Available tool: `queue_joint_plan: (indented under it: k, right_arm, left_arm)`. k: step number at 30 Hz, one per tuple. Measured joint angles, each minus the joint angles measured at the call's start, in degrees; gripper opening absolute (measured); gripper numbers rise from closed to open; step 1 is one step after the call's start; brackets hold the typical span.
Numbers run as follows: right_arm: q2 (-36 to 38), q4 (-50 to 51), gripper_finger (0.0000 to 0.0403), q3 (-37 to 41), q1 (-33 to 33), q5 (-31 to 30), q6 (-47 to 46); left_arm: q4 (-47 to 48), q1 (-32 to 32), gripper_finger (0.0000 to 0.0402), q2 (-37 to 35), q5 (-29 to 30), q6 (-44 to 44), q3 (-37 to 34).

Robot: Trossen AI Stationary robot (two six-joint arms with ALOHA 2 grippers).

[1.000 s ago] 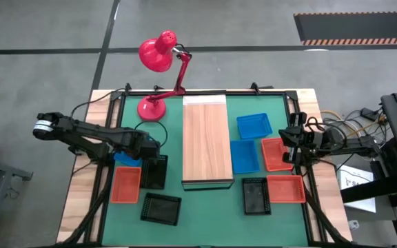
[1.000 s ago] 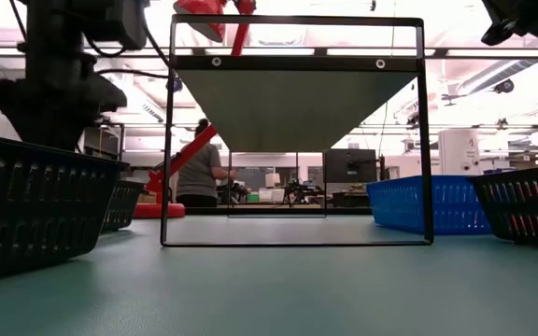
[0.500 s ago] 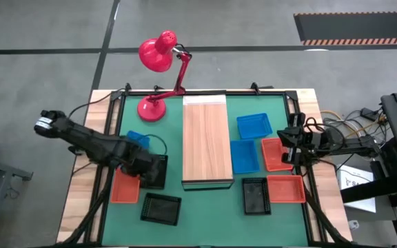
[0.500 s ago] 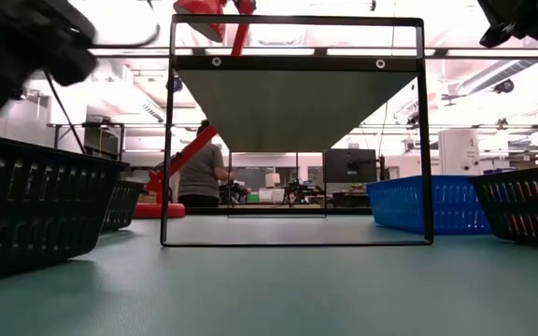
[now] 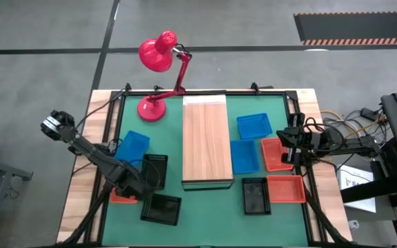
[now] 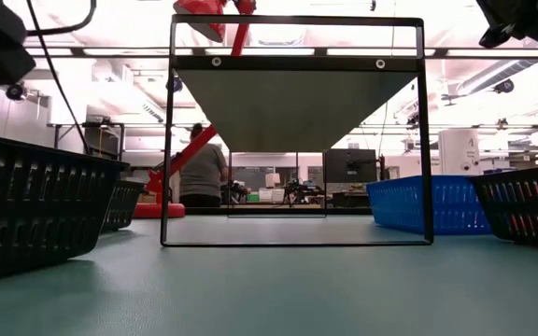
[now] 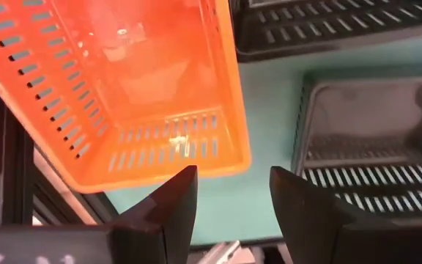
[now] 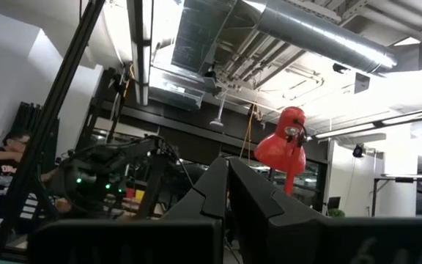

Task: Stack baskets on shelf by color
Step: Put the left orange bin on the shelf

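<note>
My left gripper (image 5: 134,187) (image 7: 233,209) hangs open over the near end of a red-orange basket (image 7: 123,88) (image 5: 120,197), which lies flat on the green mat at the near left; the fingers touch nothing. A blue basket (image 5: 133,146) and two black baskets (image 5: 155,171) (image 5: 161,209) lie around it. The light-wood shelf (image 5: 205,141) stands in the middle with nothing on it. Right of it lie two blue baskets (image 5: 254,125) (image 5: 245,156), two red-orange ones (image 5: 276,153) (image 5: 286,188) and a black one (image 5: 255,195). My right gripper (image 5: 287,141) (image 8: 228,192) waits shut at the right edge, pointing upward.
A red desk lamp (image 5: 158,54) stands at the far left corner, its base (image 5: 150,109) on the mat. In the low view the shelf's dark frame (image 6: 168,140) stands ahead, with a black basket (image 6: 35,205) close at the left. A person (image 6: 199,173) stands in the room behind.
My left gripper has swung from above the blue basket toward the table's near edge, turning about as it went, and now hangs over the red-orange basket. Its fingers have stayed open. The blue basket now shows uncovered.
</note>
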State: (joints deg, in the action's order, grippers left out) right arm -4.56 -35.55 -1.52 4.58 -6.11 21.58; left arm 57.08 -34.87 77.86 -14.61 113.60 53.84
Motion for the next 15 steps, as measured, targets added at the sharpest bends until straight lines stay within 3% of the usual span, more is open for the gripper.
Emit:
queue_joint_plan:
  k: [15]
  right_arm:
    - [0.0, -0.2, 0.0009, 0.0, 0.0, 0.0, 0.0]
  left_arm:
    - [-0.8, 0.0, 0.0154, 6.9, 0.2, -0.4, -0.6]
